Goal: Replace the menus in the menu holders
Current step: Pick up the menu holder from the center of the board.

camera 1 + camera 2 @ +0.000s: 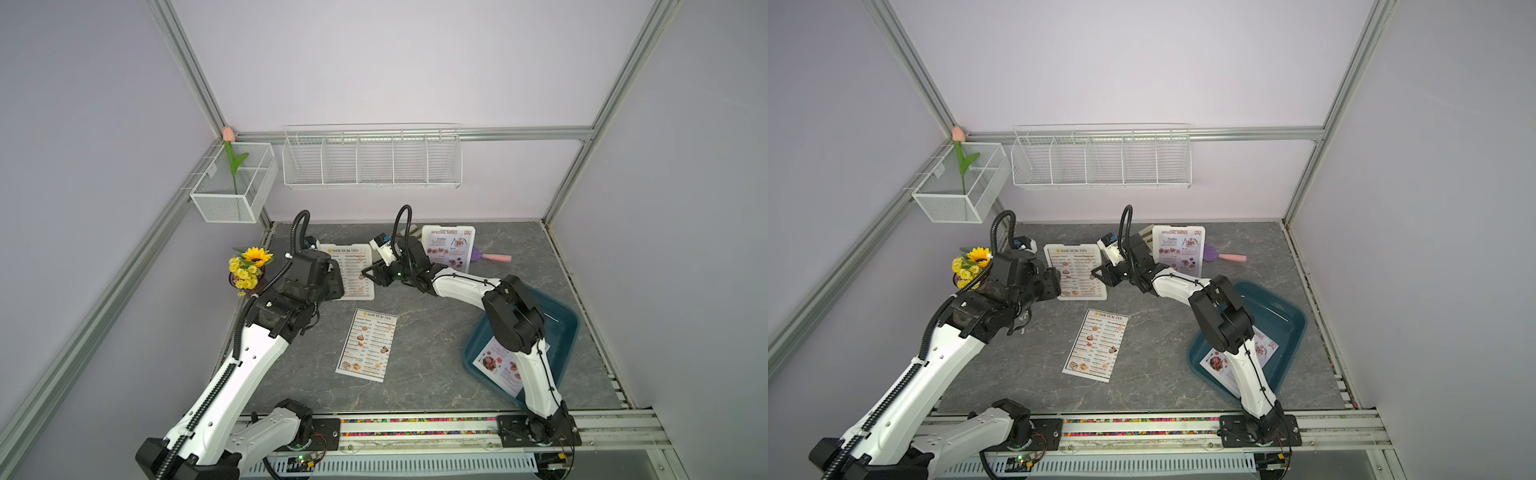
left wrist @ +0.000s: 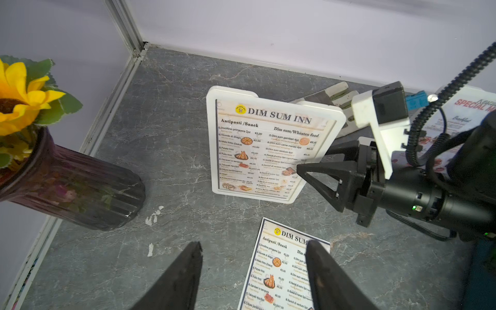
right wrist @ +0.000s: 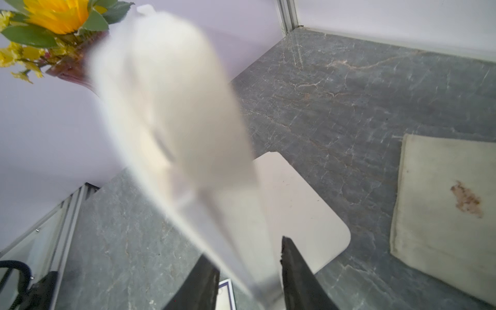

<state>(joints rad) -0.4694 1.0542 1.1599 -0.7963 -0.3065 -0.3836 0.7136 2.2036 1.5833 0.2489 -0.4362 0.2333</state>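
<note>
Grey marbled tabletop [image 1: 436, 345] inside a lavender-walled booth, seen from above. Nearest, on the right, a dark teal tray [image 1: 569, 328] holds a Special Menu sheet [image 1: 496, 363], largely covered by the right arm. Left of it a loose Dim Sum Inn menu [image 1: 366, 345] lies flat and within easy reach, probably waiting its turn; whether it is the old copy or the new one cannot be told.

Above that sheet's top edge hangs the left gripper [image 2: 255, 244], fingers spread and empty, apparently ready to take paper.

Further back stands the Dim Sum Inn holder [image 1: 353, 270], a white frame leaning on its foot with a menu inside. The right gripper [image 1: 367, 272] sits at its side edge, one finger in front and one behind, likely to steady the frame. Its wrist view is badly blurred, but the fingers merely straddle the edge, not yet pinching it.

Beyond stand the Special Menu holder [image 1: 446, 249], partly hidden by the arm, a sunflower vase [image 1: 249, 270] and a pink-handled spatula [image 1: 494, 257].
</note>
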